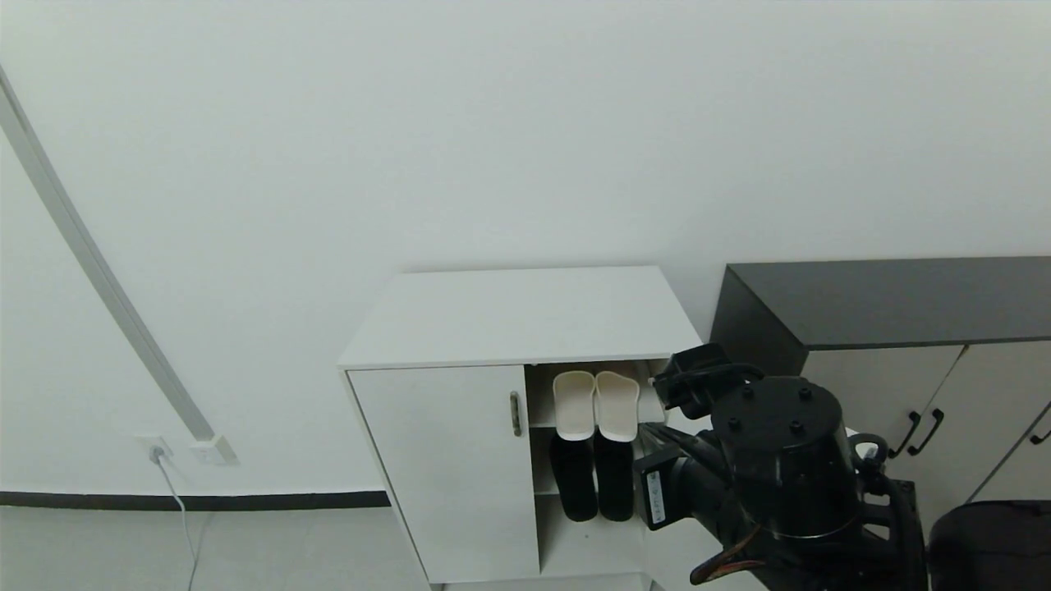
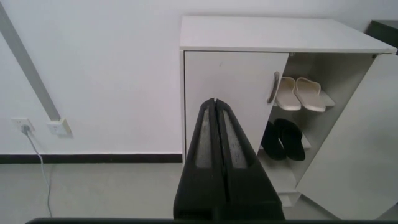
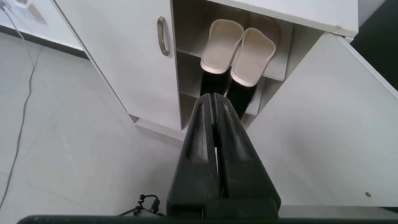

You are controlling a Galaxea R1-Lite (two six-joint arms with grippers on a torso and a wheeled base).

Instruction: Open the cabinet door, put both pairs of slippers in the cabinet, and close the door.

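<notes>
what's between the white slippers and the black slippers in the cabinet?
One shelf board: the white slippers rest on it, and the black slippers sit on the shelf below. The head view shows it.

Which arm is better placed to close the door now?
Likely right: the right gripper hangs near the open door, which swings out on that side; the left gripper sits farther back.

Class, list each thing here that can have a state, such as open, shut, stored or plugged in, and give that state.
Left cabinet door: shut.
Right cabinet door: swung open.
White slippers: inside, upper shelf.
Black slippers: inside, shelf below.
Left gripper: shut, empty.
Right gripper: shut, empty.
Wall plug: plugged in.
</notes>
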